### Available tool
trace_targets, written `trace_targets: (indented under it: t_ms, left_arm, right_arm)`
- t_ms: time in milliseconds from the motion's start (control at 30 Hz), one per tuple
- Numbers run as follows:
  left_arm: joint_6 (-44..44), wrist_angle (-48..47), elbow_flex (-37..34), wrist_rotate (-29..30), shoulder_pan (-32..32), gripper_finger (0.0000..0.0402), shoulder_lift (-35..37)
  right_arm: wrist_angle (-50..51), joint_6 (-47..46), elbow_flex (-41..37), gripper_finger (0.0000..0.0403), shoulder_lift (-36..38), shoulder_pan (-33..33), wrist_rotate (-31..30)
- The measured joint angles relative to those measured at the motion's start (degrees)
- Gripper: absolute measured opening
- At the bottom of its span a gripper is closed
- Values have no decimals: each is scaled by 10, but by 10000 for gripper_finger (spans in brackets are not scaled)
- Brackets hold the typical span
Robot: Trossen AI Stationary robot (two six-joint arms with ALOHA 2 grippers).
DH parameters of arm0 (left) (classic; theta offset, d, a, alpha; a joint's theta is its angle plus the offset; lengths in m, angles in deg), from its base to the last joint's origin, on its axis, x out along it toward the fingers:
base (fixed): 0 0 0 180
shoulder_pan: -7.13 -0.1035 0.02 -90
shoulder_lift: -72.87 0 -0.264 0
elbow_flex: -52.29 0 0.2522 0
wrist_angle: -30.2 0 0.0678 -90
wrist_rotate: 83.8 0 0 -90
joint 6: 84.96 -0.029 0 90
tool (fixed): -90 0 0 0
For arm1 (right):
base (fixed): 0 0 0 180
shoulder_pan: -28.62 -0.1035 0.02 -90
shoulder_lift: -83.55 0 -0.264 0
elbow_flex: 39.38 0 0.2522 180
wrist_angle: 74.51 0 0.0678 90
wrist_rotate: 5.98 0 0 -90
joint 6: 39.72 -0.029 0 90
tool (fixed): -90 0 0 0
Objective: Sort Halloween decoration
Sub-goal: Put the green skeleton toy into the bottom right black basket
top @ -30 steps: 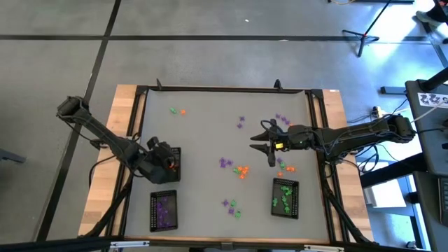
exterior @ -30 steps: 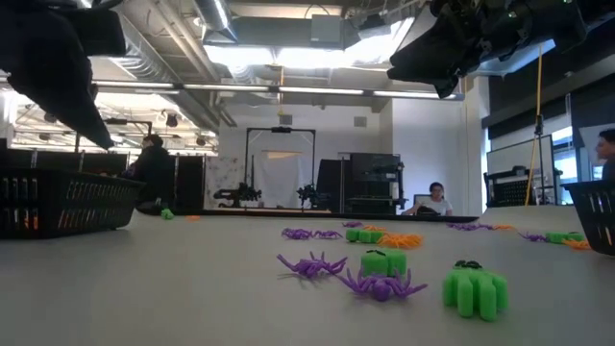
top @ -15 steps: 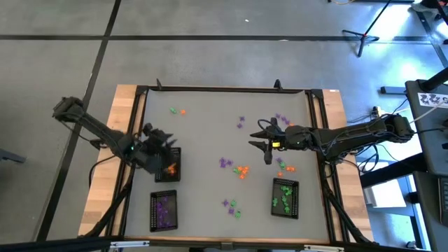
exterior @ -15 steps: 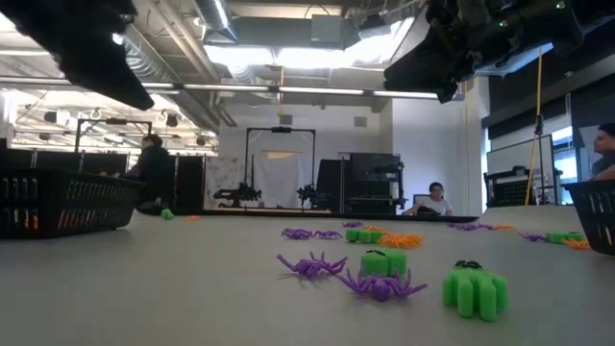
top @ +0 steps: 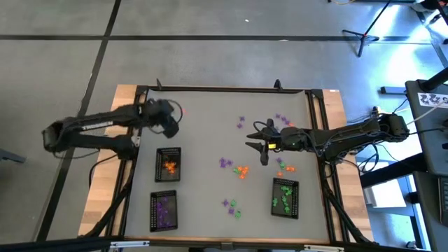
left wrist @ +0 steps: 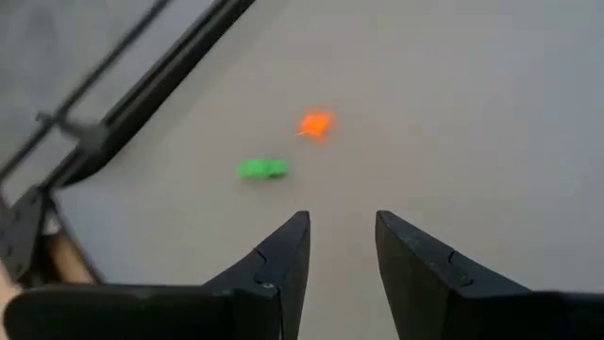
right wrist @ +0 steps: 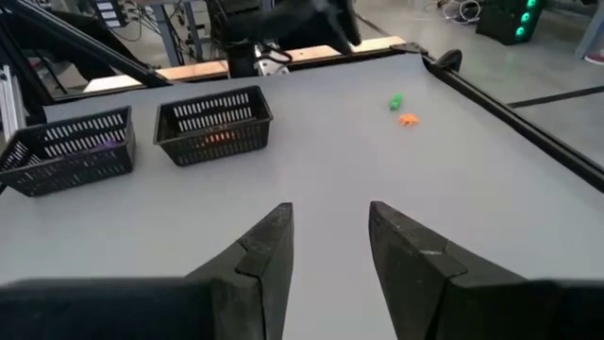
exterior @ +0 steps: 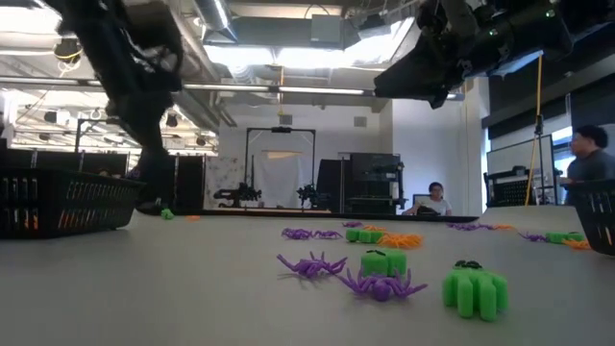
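The Halloween decorations are tiny orange, purple and green trinkets scattered over the grey table. A mixed cluster lies mid-table, and purple ones lie farther back. Spiders and green pieces rest on the tabletop in the low view. My left gripper is open above the table near its far-left corner. It stands short of an orange trinket and a green one. My right gripper is open and raised over the table's middle right.
Three black mesh trays stand on the table. One holding orange pieces and one holding purple pieces are on the left. One holding green pieces is at the near right. A black frame rail borders the table. People show in the room behind.
My left gripper has risen from over the orange tray and swung toward the table's far edge. It now stands by the green and orange pair near the far-left corner. My right gripper has drifted slightly toward the table's left.
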Motion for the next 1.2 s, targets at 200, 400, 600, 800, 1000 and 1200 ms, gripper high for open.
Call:
trace_targets:
  t_ms: [200,400,600,800,1000,1200]
  left_arm:
    - [-8,16,55,-42,-144,115,-98]
    - [14,26,119,-55,-192,114,-211]
    - [23,20,128,-125,-197,114,-308]
    - [38,20,128,-125,-197,114,-354]
    - [39,33,128,-79,-199,114,-357]
    - [38,49,128,-87,-219,114,-357]
  right_arm:
    - [-12,5,0,138,0,0,1]
    - [-11,11,0,138,0,0,1]
    - [-10,11,0,138,0,0,25]
    - [-9,11,0,138,0,0,31]
    - [-10,10,0,138,0,0,31]
    - [-10,10,0,138,0,0,31]
